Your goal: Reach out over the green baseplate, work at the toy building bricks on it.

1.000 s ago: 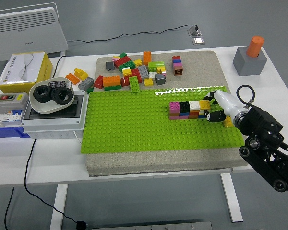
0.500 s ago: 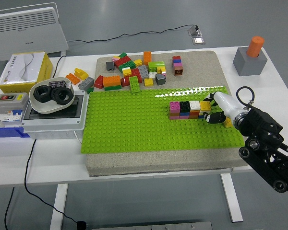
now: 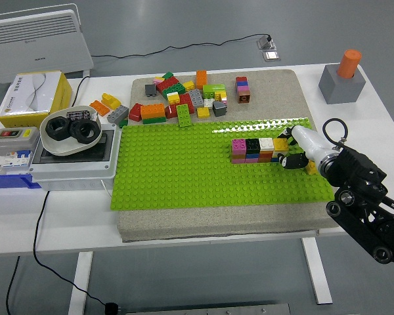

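Observation:
A green baseplate (image 3: pixel 184 170) lies on a beige mat. A short row of stacked bricks (image 3: pixel 253 149) stands on its right part: pink, black and white on top, with a yellow brick (image 3: pixel 280 144) at the right end. My right hand (image 3: pixel 289 147) comes in from the lower right and sits at that end. Its black fingers (image 3: pixel 293 161) curl around the yellow brick, one tip on the far side and the other on the near side. A second bit of yellow (image 3: pixel 311 168) shows under the hand. The left arm is out of sight.
Several loose bricks (image 3: pixel 184 98) lie on the mat behind the plate, with a small stacked tower (image 3: pixel 242 90). At the left stand a bowl of black rings (image 3: pixel 70 129) on a grey box and a yellow carton (image 3: pixel 36 97). A grey block with an orange cylinder (image 3: pixel 343 77) stands far right.
My right hand has stayed at the row's end. The bricks have not moved.

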